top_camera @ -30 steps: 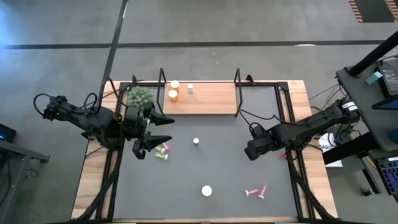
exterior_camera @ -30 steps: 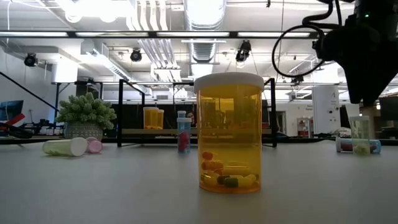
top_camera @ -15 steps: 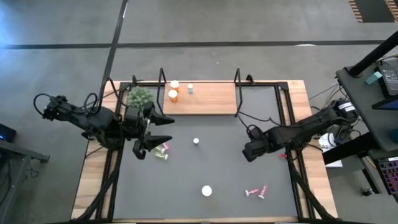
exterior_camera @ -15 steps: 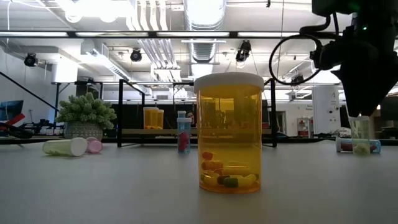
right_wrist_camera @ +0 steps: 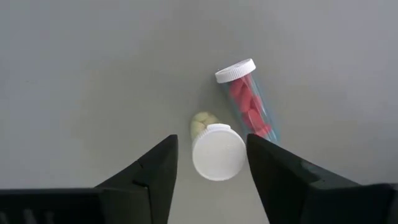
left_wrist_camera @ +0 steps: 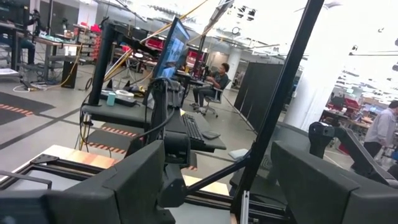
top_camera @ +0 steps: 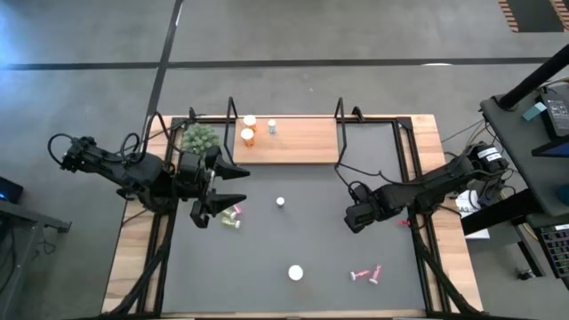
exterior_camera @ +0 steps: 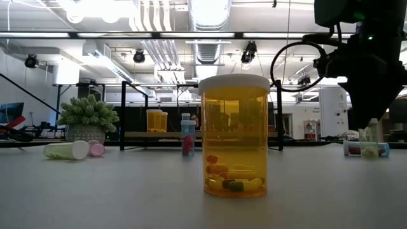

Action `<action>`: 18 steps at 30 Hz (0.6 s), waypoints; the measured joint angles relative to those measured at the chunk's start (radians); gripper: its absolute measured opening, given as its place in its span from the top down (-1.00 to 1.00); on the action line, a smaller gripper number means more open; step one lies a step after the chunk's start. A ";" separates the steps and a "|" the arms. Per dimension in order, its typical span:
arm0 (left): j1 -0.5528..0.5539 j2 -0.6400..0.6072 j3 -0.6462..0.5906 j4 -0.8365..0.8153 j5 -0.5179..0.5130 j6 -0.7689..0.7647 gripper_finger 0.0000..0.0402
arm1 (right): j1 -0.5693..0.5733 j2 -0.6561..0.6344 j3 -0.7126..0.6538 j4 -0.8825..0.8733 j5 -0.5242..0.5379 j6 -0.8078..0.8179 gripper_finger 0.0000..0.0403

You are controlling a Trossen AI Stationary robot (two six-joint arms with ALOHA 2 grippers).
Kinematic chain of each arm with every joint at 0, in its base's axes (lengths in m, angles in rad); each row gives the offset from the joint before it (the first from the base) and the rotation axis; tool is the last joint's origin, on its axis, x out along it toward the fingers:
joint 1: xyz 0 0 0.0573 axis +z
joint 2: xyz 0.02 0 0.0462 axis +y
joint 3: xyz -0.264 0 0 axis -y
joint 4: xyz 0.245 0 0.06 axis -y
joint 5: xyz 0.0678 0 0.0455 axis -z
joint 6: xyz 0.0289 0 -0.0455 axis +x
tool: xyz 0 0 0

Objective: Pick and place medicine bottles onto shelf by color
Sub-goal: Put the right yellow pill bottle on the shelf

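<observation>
My right gripper (right_wrist_camera: 212,142) points down at the mat's right side (top_camera: 356,216), open. Its fingers stand on either side of the white cap of a small upright bottle (right_wrist_camera: 217,154) holding yellowish pills (exterior_camera: 367,135). A bottle with red pills (right_wrist_camera: 245,102) lies beside it. The shelf (top_camera: 293,142) at the far edge holds two orange bottles (top_camera: 249,129) and a small bluish one (top_camera: 272,127). A big orange bottle (exterior_camera: 233,133) stands near the front edge. My left gripper (top_camera: 236,185) waits open above the mat's left side.
A green plant ball (top_camera: 201,138) sits left of the shelf. Two bottles (top_camera: 233,216) lie below my left gripper. A small upright one (top_camera: 280,202) stands mid-mat, and pink ones (top_camera: 365,273) lie at the near right. Black wire frames (top_camera: 339,133) end the shelf.
My right gripper has sunk toward the mat, drifting slightly toward the table's left, and now hangs low over the small upright bottle. Nothing on the table has shifted.
</observation>
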 joint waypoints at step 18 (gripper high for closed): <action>0.000 0.000 0.000 0.000 0.000 0.000 -0.39 | -0.001 0.002 0.014 0.003 -0.059 -0.004 0.39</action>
